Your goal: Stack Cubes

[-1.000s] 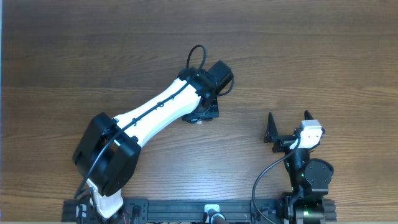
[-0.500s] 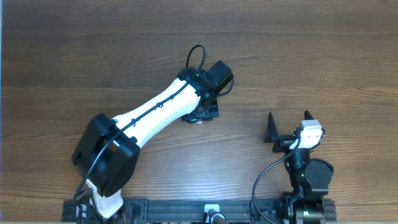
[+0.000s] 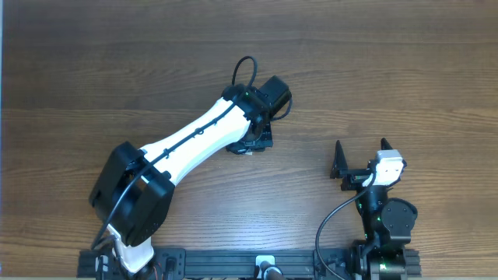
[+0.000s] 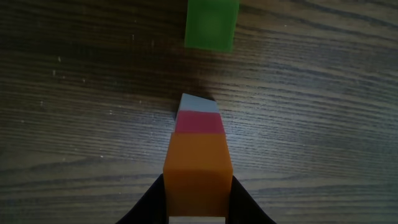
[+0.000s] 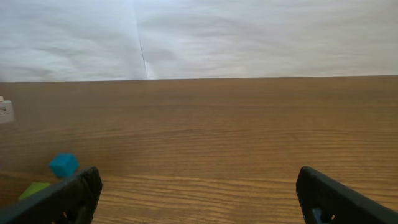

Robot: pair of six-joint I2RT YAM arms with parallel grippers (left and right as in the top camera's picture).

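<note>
Okay, left claw [image 4: 198,202] grips orange cube [image 4: 198,165], which sits on red cube [image 4: 199,122] over pale grey cube [image 4: 199,103], mid worktop [image 4: 323,124]. Green cube [image 4: 211,25] lies apart, beyond the stack. Right claw [image 3: 360,152] spread wide at 4 o'clock from stack. Blue cube [image 5: 63,165] farther off.

Robotics lab test bench. Wood-grain table [image 3: 405,70] carries two robot arms, white-shelled left arm [image 3: 194,140] and black right arm [image 3: 383,218], mounted on black rail [image 3: 210,260] along near edge. Plain white backdrop [image 5: 249,37] hangs behind table. Props are small coloured blocks: orange cube [image 4: 198,168], green cube [image 4: 211,25], blue cube [image 5: 63,165].
</note>
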